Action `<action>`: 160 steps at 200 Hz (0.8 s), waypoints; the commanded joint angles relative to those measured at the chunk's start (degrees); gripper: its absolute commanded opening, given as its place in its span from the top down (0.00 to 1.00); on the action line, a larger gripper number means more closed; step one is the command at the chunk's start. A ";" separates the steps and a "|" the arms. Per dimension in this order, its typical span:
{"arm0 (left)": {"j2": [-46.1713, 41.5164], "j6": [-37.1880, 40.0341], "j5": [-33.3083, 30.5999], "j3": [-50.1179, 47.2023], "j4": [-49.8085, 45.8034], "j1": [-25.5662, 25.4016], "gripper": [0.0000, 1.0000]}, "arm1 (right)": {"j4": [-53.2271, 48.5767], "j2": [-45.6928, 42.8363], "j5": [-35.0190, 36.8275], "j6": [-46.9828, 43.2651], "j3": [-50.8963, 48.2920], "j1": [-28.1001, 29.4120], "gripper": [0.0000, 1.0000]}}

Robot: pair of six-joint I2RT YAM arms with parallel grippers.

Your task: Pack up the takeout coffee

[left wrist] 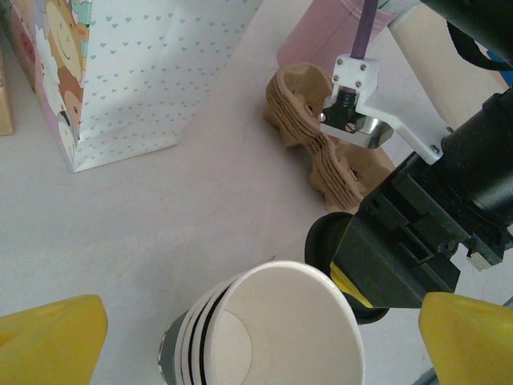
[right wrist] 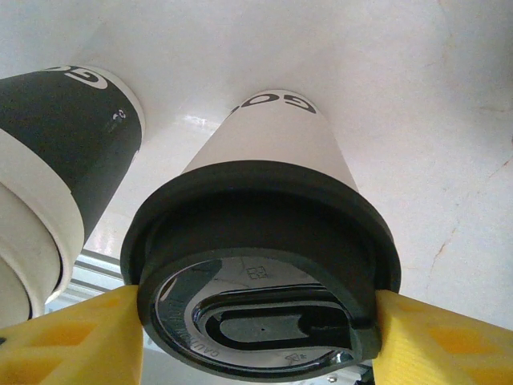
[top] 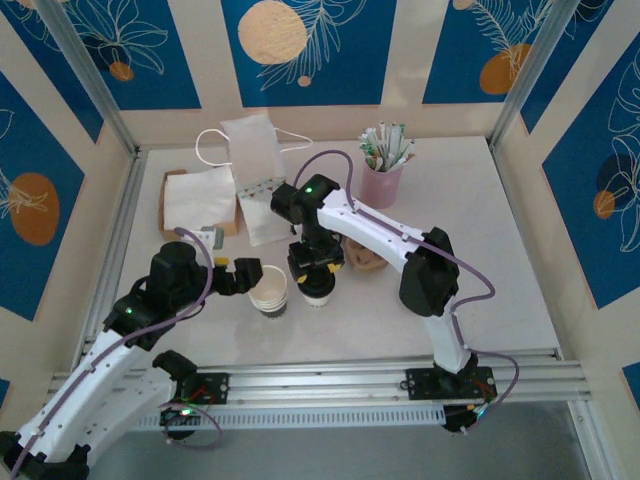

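The takeout coffee, a whitish paper cup with a black sip lid, stands mid-table; its base looks to rest on the surface. My right gripper comes down from above and is shut on the lid's rim, a yellow finger pressed against each side. In the left wrist view only the lid's edge peeks out below the right gripper's black body. My left gripper is open, its fingers wide apart above and to the left of a stack of lidless cups without touching it.
The cup stack stands just left of the coffee. A brown cardboard carrier lies right of it. A white paper bag stands upright at the back, beside a napkin box. A pink holder of stirrers stands back right.
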 commanded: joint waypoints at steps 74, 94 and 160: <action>0.18 1.05 1.82 -0.49 2.02 1.24 0.00 | -0.22 3.56 1.28 1.32 -2.10 1.70 0.34; 0.22 1.10 1.95 -0.39 2.08 1.34 0.00 | 1.35 3.70 0.31 1.44 -3.85 1.65 0.34; 0.30 0.78 2.50 -0.22 2.08 1.53 0.00 | 5.78 2.83 -1.61 2.30 -10.08 1.55 0.34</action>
